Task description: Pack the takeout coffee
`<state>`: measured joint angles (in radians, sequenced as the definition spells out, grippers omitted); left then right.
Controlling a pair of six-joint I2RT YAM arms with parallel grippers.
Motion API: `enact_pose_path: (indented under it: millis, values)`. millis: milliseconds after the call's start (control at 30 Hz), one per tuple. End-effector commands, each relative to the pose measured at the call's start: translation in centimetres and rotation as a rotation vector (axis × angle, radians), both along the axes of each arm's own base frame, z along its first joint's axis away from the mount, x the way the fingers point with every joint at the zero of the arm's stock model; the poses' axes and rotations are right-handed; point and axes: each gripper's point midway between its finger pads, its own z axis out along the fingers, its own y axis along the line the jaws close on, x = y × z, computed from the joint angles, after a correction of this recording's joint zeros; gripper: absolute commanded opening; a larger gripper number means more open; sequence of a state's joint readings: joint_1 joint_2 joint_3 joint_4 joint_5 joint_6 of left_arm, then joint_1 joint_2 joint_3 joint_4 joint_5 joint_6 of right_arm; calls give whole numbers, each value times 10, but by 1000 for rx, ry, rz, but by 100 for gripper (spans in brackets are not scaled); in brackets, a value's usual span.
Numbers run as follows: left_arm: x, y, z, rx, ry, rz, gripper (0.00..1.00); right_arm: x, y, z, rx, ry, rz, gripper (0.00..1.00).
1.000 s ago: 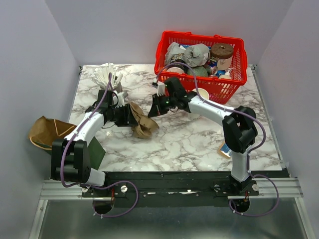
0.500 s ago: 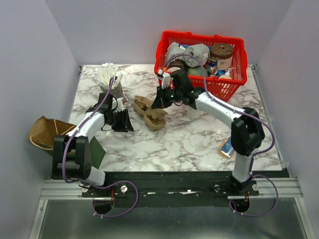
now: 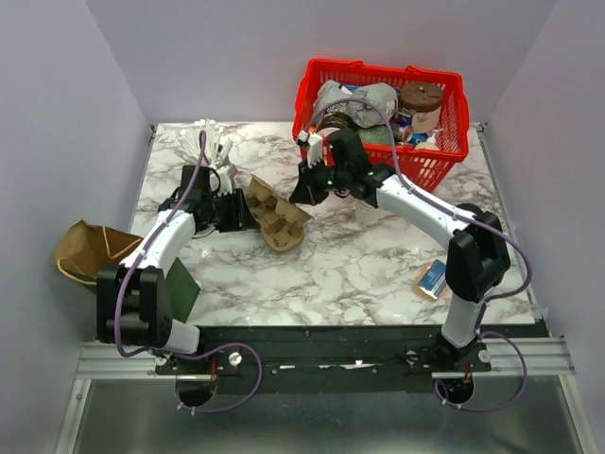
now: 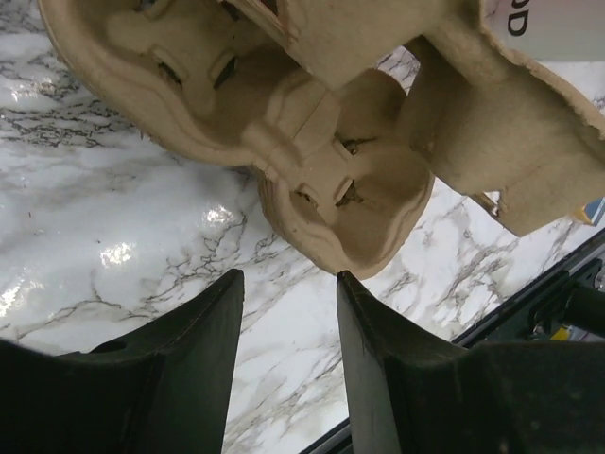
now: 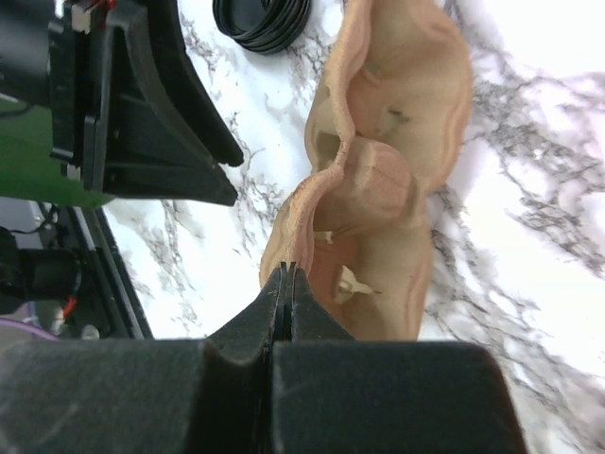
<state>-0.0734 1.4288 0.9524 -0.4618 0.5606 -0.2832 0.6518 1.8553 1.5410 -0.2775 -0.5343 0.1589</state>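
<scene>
The left arm [image 3: 168, 238] and right arm [image 3: 416, 203] are wearing smooth white shells between chunky black joints; purple cables [image 3: 118, 312] are looping along each arm from the bases [image 3: 457, 326] at 6 o'clock; a small green light [image 3: 329, 176] is glowing on the right wrist; the left gripper [image 4: 288, 284] and right gripper [image 5: 285, 272] are showing matte black, wedge-shaped fingers.

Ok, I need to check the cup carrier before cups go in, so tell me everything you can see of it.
The cup carrier is tan moulded pulp, with round cup wells, slotted tabs inside them and a wavy rim. It holds no cups and looks tilted over the marble table, left of centre. The right gripper is shut on its rim. The left gripper stands open just beside it, not touching as far as shows.
</scene>
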Motion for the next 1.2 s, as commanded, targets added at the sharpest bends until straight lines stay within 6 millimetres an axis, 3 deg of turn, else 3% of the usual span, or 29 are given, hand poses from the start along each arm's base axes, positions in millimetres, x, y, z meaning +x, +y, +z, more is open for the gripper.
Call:
enact_pose_path:
  millis: [0, 200, 400, 433, 467, 600, 667, 700, 800, 900, 933, 1033, 1100, 1167]
  values:
    - [8, 2, 19, -10, -57, 31, 53, 2, -11, 51, -9, -257, 52, 1]
    - [10, 8, 9, 2, -27, 71, 53, -1, -28, 55, -70, -402, 89, 1]
    - [18, 7, 4, -9, -26, 87, 53, -25, -60, 40, -199, -531, 188, 1]
    - [20, 8, 3, -4, -26, 86, 53, -33, -68, 49, -201, -570, 198, 1]
    - [21, 8, 1, 4, -20, 85, 53, -43, -78, 34, -242, -595, 245, 1]
    - [26, 14, 1, 82, -79, 31, 52, -87, -113, 12, -300, -661, 373, 1]
    - [26, 21, 2, 153, -139, -28, 52, -106, -129, 13, -314, -727, 411, 1]
    - [24, 22, 2, 173, -159, -55, 52, -120, -141, -7, -341, -691, 444, 1]
    - [12, 26, -6, 268, -207, -211, 50, -147, -167, -27, -395, -709, 516, 1]
    - [1, 29, -9, 341, -271, -393, 49, -162, -189, -36, -457, -792, 577, 1]
    - [-8, 28, -13, 345, -273, -451, 49, -171, -198, -51, -478, -792, 606, 1]
    - [-19, 29, -21, 400, -336, -595, 49, -181, -212, -59, -507, -917, 655, 1]
    - [-22, 30, -26, 421, -348, -631, 49, -189, -225, -83, -558, -924, 703, 0]
    - [-25, 30, -32, 444, -354, -666, 49, -192, -238, -90, -609, -951, 710, 0]
